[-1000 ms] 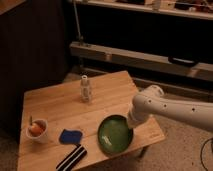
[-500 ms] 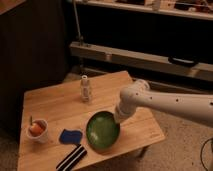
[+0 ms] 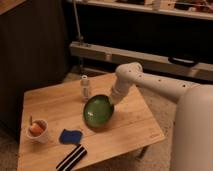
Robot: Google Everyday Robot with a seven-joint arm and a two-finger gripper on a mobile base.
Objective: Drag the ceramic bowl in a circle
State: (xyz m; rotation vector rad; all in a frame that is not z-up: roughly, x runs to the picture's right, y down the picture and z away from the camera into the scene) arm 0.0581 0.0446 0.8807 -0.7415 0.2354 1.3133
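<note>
- The wide, glossy green ceramic bowl [image 3: 98,112] sat near the middle of the pale wooden table [image 3: 50,106]. Its inside was turned partly toward the near-left, so it looked tipped rather than flat, though I could not be sure.
- The gripper [image 3: 111,99] on the white arm [image 3: 150,85] was at the bowl's rim, at about 1 o'clock. From where I stood I could not tell how far open it was, or whether it truly had hold of the rim.
- A small white bottle-like object [image 3: 85,89] stood close by at the bowl's 11 o'clock. A blue cloth [image 3: 70,136] lay near at 8 o'clock, a black-and-white striped item [image 3: 71,157] at 7, and a small white cup with orange contents [image 3: 37,130] well off toward 8.
- To my eye the circle was under way.
- Doing it well would mean pressing the bowl's base flat to the wood, so that it slides instead of rolling on its edge.
- I would hold the arc tight about the table's middle, so the rim clears the bottle-like object and the cloth.
- I would go slowly; glazed ceramic may slip from a contact at the rim.
</note>
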